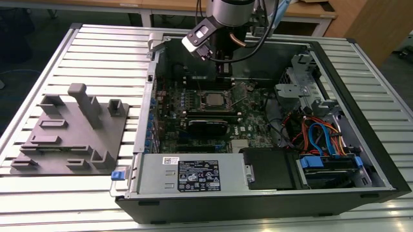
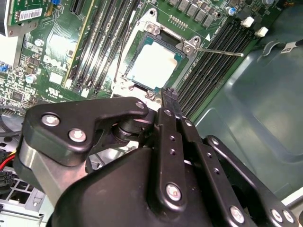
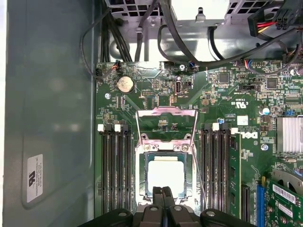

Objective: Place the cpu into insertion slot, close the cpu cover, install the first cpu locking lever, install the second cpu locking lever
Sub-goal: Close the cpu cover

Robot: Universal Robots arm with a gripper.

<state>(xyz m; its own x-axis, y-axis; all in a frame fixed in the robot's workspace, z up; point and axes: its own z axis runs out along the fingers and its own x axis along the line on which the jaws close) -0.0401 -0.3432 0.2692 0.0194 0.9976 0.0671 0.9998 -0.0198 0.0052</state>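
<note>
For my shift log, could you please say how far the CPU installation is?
Done: the square pale silver chip sits in the silver-rimmed square socket. In hand: the gripper, shut and empty, hovers at the socket's edge. Left: the silver frame cover looks raised; a thin lever rod juts free.

An open case (image 1: 271,203) lies on its side on the slatted metal surface (image 1: 96,48), covering the half at the exterior view's right. A grey moulded block (image 1: 71,135) with upright pegs sits near the edge at the exterior view's left, apart from the case. Inside the case, a silver power supply (image 1: 187,175) lies beside blue and orange cables (image 1: 319,135). On the green board (image 3: 156,94), black memory slots (image 3: 116,165) run in pairs, and a coin cell (image 3: 125,84) sits near one board edge.
</note>
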